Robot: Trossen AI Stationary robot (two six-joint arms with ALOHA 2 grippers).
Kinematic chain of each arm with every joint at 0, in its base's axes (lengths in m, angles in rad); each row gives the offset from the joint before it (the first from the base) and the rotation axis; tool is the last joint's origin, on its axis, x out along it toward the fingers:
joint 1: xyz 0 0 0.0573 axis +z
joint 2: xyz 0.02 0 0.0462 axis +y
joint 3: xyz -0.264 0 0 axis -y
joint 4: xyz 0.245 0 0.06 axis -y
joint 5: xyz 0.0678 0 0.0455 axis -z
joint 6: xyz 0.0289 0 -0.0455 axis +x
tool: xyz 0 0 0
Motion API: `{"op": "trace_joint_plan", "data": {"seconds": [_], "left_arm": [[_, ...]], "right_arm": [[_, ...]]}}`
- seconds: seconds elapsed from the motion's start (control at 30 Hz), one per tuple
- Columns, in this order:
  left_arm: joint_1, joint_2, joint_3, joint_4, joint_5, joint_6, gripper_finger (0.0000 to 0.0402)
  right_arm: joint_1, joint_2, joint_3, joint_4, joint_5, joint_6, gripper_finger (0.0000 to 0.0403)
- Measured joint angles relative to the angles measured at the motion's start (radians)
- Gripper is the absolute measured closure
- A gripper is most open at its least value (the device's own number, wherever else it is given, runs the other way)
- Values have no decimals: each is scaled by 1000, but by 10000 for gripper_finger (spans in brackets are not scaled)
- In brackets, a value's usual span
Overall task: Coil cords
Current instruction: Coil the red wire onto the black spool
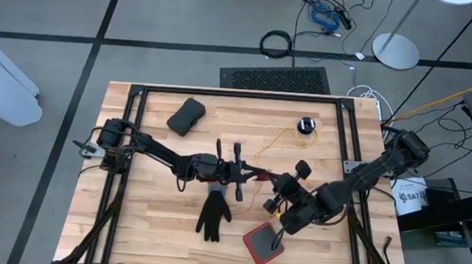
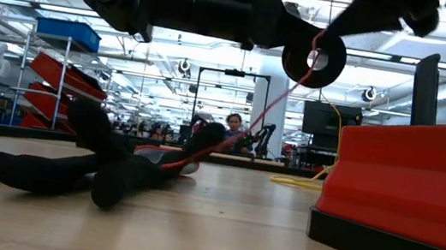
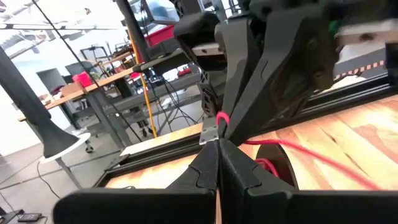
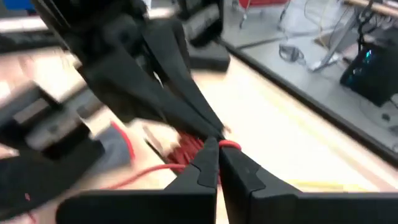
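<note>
The cord (image 1: pixel 260 172) I am working on hangs above the middle of the table (image 1: pixel 129 233), a thin red line pinched between both grippers so that I can lay a turn onto the loops already gathered there; the wrist views show a small bunch of red coils right where the two sets of tips meet. I have my left gripper (image 3: pixel 217 144) clamped on that red cord, its fingers pressed together, and my right gripper (image 4: pixel 217 148) is likewise clenched on it, tip to tip with the left one. A second cord (image 1: pixel 281 139), yellow, lies slack on the table and runs toward its puck (image 1: pixel 306 124) near the far edge, untouched. My left arm reaches in well above the table from the left edge, stretched nearly straight; my right arm comes from the right edge and bends down toward the centre. The glove (image 1: pixel 213 214) lies just on the near side of the grippers and the red tray (image 1: pixel 262 242) near the near edge, only the tray clear of the cord, I judge.
</note>
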Motion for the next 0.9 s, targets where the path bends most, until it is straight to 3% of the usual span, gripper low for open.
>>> {"op": "trace_joint_plan", "data": {"seconds": [0.2,0.47,0.9], "left_arm": [[-1,0,0,7,2,-8,395],[-18,0,0,77,53,-61,395],[-51,0,0,169,53,-62,395]], "right_arm": [[48,-2,-1,-150,-42,120,403],[106,-2,-1,-164,-23,118,403],[115,-1,-1,-211,-42,140,403]]}}
